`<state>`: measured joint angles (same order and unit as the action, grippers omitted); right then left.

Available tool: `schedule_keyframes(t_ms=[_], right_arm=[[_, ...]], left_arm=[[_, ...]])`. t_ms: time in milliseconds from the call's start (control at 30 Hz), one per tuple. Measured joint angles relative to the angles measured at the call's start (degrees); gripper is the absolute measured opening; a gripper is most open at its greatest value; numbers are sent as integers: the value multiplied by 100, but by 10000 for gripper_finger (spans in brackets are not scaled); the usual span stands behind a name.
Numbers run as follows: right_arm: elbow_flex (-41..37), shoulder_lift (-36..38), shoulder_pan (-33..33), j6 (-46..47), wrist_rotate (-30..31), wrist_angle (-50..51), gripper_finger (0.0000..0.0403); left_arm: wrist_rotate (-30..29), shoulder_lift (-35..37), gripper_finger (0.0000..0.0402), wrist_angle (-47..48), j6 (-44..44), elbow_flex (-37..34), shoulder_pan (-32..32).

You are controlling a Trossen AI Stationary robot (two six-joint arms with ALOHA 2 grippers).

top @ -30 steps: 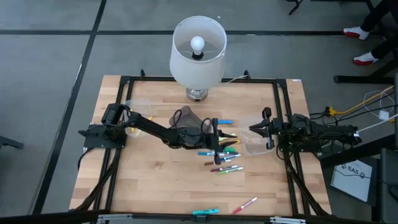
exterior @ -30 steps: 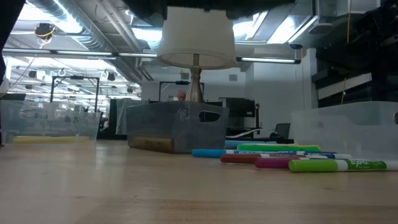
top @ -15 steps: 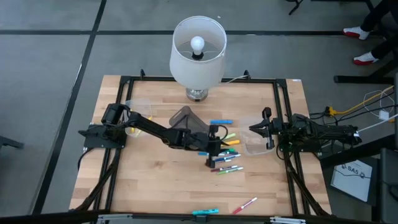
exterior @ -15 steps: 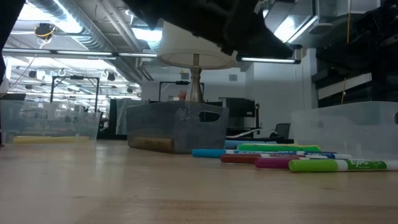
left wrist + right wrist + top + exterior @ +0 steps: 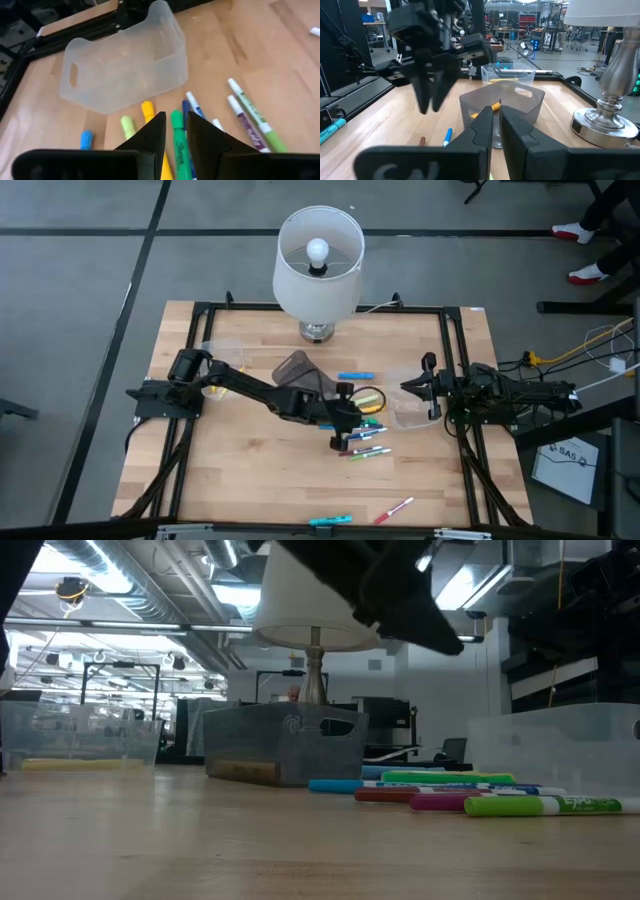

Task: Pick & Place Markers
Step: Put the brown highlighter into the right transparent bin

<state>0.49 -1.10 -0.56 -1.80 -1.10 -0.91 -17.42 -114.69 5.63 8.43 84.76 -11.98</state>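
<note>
A wooden worktop [image 5: 250,470] seen from above, with a robot arm mounted at each side edge and a white-shaded lamp [image 5: 318,265] at the back.

At the far left, near the left arm's base, a clear bin [image 5: 222,350] appears to hold at least one yellow marker; in the low view something yellow lies along its bottom. Next to the right, a grey smoked bin [image 5: 300,370] sits near the middle, and the right wrist view shows an orange or yellow marker inside it. So a few pieces seem already sorted.

The left arm reaches across to the centre. Its left end effector [image 5: 174,131] hangs well above the main pile of markers [image 5: 362,432], fingers close together with only a narrow gap and nothing between them. Under it lie green, yellow, blue and purple pens side by side, untouched on the wood. A blue marker [image 5: 355,375] lies apart, just behind the pile.

Just right of the pile stands a clear bin [image 5: 125,67], and it looks empty.

At the right edge the right arm waits, its right end effector [image 5: 496,116] nearly closed and empty.

Along the front edge, a cyan marker [image 5: 330,521] and a pink-and-white one [image 5: 394,509] lie well apart from the rest.

By my reckoning the job is in its early part: most markers remain on the worktop.
</note>
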Motion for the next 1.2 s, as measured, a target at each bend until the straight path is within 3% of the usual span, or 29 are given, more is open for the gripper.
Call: schedule_keyframes(t_ms=[500,867,1200], right_arm=[[-2,0,-2,0,0,-2,35],[0,0,0,0,2,-1,35],[-1,0,0,0,-1,0,35]], left_arm=[[346,-415,72,617,-718,252,-260],[207,-621,72,1342,-1744,268,-398],[214,-720,72,1565,-2036,257,-500]])
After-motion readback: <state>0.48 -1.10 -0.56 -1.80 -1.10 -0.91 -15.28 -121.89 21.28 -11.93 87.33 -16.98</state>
